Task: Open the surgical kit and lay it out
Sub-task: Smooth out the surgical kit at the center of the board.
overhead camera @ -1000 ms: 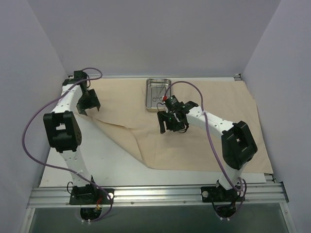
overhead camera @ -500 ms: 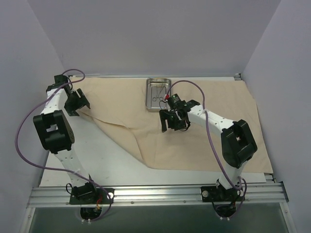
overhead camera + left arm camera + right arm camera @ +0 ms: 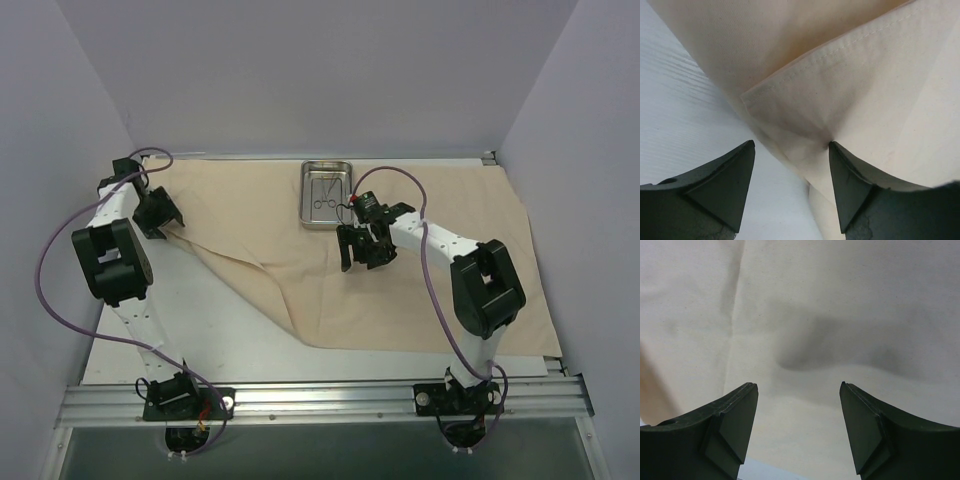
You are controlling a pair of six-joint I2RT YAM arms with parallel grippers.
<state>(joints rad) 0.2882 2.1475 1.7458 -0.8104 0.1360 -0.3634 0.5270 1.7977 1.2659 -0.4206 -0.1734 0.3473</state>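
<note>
The beige cloth wrap (image 3: pixel 420 290) lies spread over the table, with a loose fold running diagonally at its front left. The steel tray (image 3: pixel 304 195) sits on it at the back middle, and two thin scissor-like instruments (image 3: pixel 325 197) lie inside. My left gripper (image 3: pixel 160 215) is open at the cloth's far left corner. In the left wrist view (image 3: pixel 790 150) a hemmed, folded cloth corner (image 3: pixel 880 90) lies between and beyond the jaws. My right gripper (image 3: pixel 360 255) is open and empty just above the cloth (image 3: pixel 840 300), in front and to the right of the tray.
Bare white table (image 3: pixel 220 320) shows at the front left, and also under the left gripper (image 3: pixel 685 100). Grey walls close in on the left, back and right. A metal rail (image 3: pixel 320 400) with both arm bases runs along the near edge.
My left arm swung left, and the cloth's left corner is about where it was. My right gripper shifted slightly right, near the tray.
</note>
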